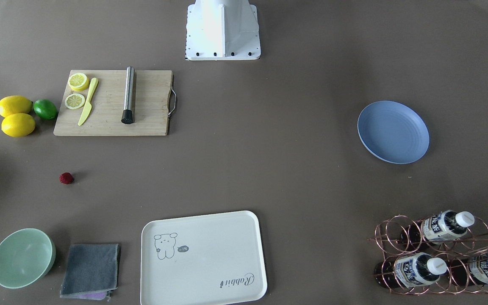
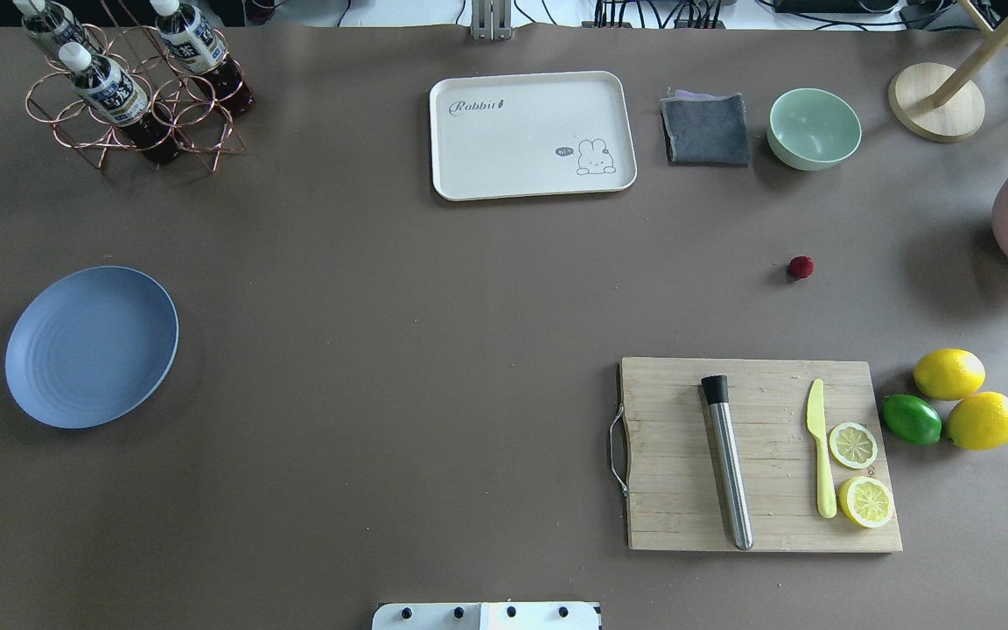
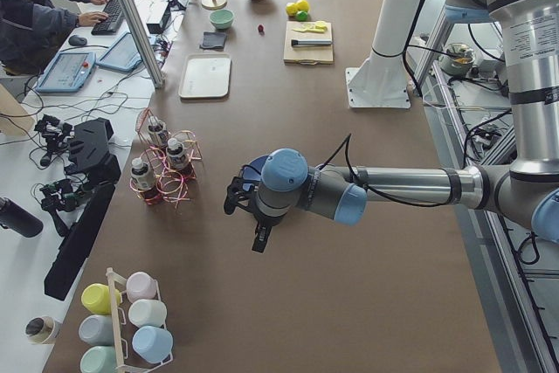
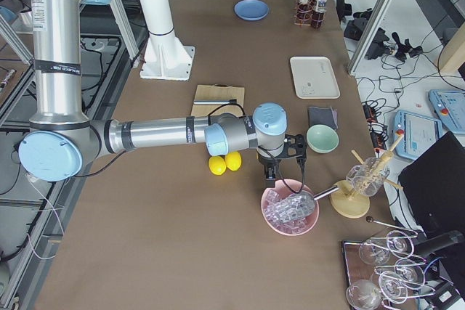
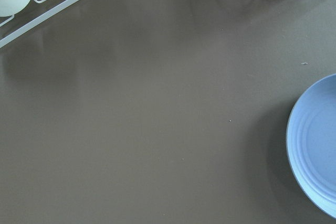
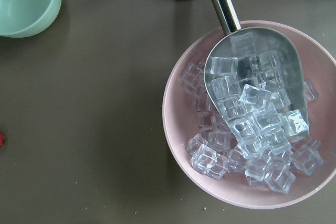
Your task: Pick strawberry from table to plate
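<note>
The strawberry (image 1: 66, 178) (image 2: 801, 267) is a tiny dark-red berry lying on the brown-grey table (image 2: 434, 306), between the mint bowl and the cutting board; a sliver of it shows at the right wrist view's left edge (image 6: 1, 139). The light-blue plate (image 1: 393, 131) (image 2: 91, 346) (image 5: 315, 145) lies far across the table with nothing on it. My left gripper (image 3: 253, 224) hangs above the table beside the plate. My right gripper (image 4: 285, 172) hovers by the pink ice bowl. Each shows only in a side view, but both are open.
A cutting board (image 2: 762, 455) carries lemon slices, a yellow knife and a steel muddler; lemons (image 2: 948, 374) and a lime (image 2: 911, 419) lie beside it. Also here: mint bowl (image 2: 814, 128), grey cloth (image 2: 705, 129), cream tray (image 2: 532, 134), bottle rack (image 2: 132, 87), pink ice bowl (image 6: 247, 114) with scoop.
</note>
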### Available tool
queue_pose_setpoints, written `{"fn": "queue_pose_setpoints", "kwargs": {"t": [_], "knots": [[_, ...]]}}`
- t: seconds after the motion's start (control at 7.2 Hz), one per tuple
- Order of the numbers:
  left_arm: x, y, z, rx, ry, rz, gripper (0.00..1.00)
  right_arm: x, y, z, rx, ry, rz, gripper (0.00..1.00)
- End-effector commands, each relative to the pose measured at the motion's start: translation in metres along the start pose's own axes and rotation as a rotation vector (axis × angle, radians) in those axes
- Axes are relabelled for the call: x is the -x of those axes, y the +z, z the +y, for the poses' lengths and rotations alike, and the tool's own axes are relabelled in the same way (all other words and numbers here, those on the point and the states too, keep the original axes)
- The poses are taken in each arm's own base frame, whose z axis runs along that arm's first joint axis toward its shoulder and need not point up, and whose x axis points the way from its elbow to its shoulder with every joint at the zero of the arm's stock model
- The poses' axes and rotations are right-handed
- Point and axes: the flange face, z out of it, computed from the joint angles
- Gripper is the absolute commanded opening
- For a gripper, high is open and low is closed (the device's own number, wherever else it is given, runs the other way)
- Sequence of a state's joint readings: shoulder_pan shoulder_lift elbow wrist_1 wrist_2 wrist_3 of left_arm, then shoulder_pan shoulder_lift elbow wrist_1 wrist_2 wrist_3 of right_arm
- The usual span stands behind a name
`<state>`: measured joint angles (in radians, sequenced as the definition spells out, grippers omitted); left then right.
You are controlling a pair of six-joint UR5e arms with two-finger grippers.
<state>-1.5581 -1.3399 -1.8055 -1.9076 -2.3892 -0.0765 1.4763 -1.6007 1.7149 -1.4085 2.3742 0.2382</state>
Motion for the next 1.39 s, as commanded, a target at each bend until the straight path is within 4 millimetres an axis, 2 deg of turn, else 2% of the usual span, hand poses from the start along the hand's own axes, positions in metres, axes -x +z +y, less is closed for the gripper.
{"fn": "queue_pose_setpoints", "kwargs": {"t": [0.0, 0.28, 1.25], "knots": [[-0.0053, -0.0010, -0.0100, -0.009, 0.016, 0.010, 0.98, -0.0033, 0.0056, -0.0017, 0.009, 0.005, 0.005, 1.00], [-0.0056, 0.0069, -0.0079, 0.009, 0.019, 0.001, 0.98, -0.0044, 0.0066, -0.0016, 0.010, 0.006, 0.006, 1.00], [-0.0080, 0.0069, -0.0014, 0.016, 0.014, 0.014, 0.98, -0.0079, 0.0068, 0.0034, 0.009, 0.017, 0.015, 1.00]]}}
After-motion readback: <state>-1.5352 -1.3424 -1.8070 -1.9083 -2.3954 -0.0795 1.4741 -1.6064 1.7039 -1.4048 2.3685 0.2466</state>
